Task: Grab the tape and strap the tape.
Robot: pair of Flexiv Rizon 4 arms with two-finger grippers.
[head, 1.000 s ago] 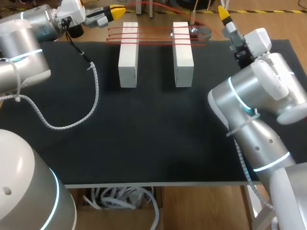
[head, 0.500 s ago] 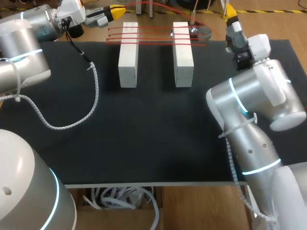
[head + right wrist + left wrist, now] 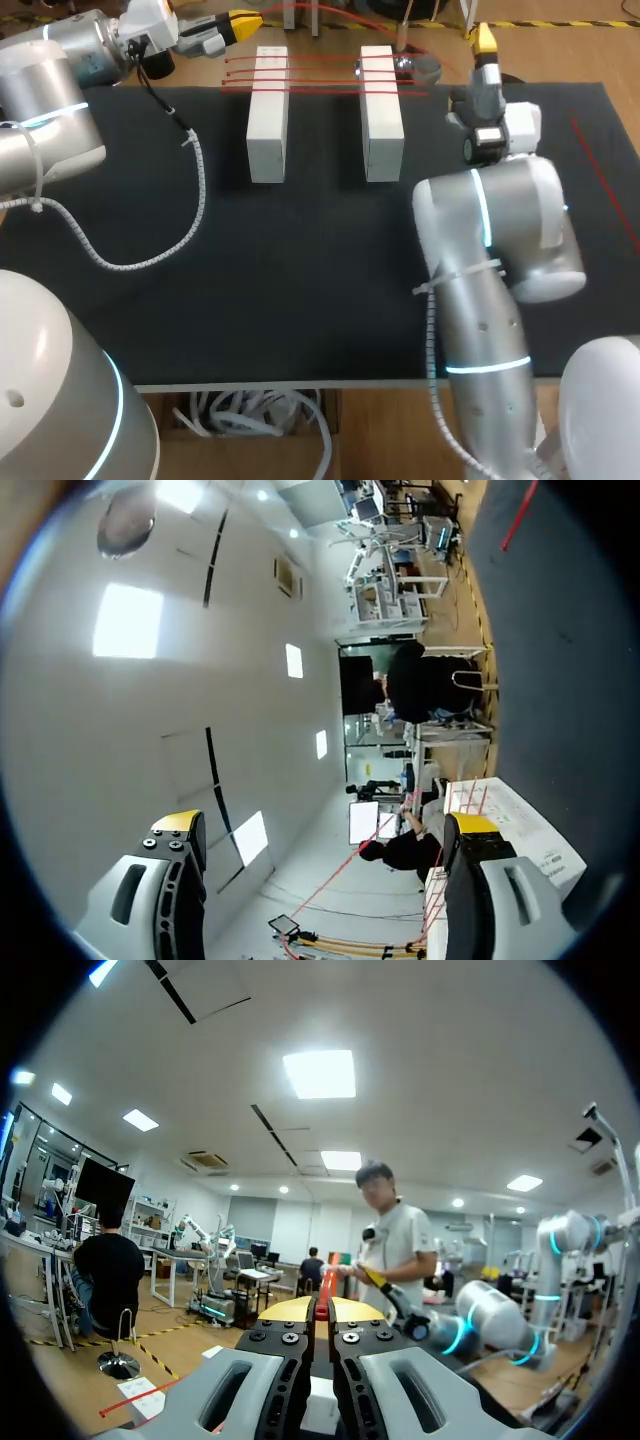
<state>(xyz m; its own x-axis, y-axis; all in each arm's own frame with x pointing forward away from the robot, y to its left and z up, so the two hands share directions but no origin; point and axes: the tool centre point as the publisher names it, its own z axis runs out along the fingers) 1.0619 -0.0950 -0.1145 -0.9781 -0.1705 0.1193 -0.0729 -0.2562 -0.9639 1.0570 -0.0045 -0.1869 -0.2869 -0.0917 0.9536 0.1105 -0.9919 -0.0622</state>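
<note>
So far, the left gripper (image 3: 243,22) is pinching the red tape (image 3: 323,1306) shut at the far left, and strands are already lying across two blocks (image 3: 268,110). The right gripper (image 3: 484,38) is hanging wide open and empty at the far right, so strapping looks unfinished.
</note>
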